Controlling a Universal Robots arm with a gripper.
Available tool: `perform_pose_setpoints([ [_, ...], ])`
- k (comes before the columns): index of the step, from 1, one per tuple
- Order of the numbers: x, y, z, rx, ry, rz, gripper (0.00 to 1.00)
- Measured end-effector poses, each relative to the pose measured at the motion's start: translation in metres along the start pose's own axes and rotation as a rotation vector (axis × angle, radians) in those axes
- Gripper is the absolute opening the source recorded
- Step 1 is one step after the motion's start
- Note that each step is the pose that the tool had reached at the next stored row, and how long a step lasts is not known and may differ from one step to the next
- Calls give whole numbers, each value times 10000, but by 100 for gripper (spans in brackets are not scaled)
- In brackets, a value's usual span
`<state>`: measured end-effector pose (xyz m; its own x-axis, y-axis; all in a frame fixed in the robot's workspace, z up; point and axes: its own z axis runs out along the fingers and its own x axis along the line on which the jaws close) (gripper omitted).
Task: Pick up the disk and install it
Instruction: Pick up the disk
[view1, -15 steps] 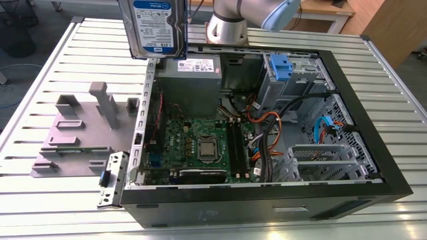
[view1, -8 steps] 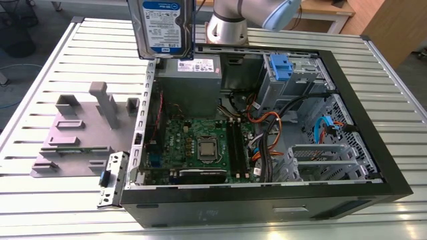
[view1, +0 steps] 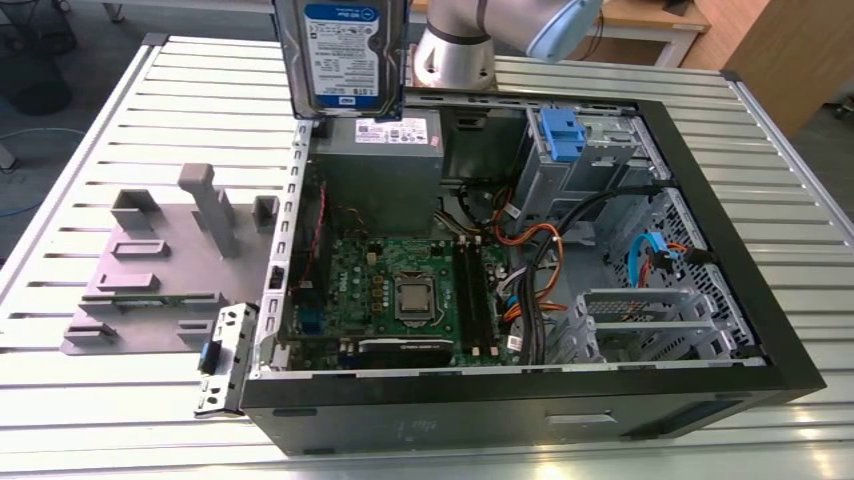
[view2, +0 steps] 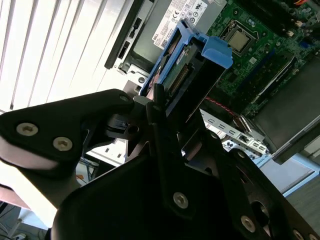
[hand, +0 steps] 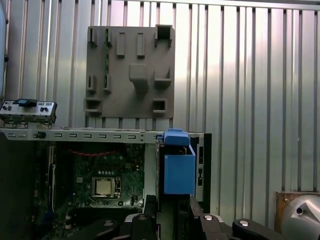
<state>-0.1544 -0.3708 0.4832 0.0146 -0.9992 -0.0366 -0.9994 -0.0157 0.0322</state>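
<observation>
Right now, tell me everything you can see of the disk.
The disk is a silver metal drive with a blue-and-white label, framed by a blue plastic carrier whose end tab points up. It hangs upright above the open computer case, over the grey power supply, clamped by the fingers.

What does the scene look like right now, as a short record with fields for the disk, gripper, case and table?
disk: held in the air above the case, blue tab end away from it
gripper: shut on the disk
computer case: open, on its side, motherboard exposed
power supply: inside the case, just under the disk
fixture plate: grey, on the slatted table, at the exterior view's left
</observation>
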Motion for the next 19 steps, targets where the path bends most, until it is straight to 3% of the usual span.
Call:
perform_pose_setpoints([
  [19,3,-168,-5,0,0,0,35],
])
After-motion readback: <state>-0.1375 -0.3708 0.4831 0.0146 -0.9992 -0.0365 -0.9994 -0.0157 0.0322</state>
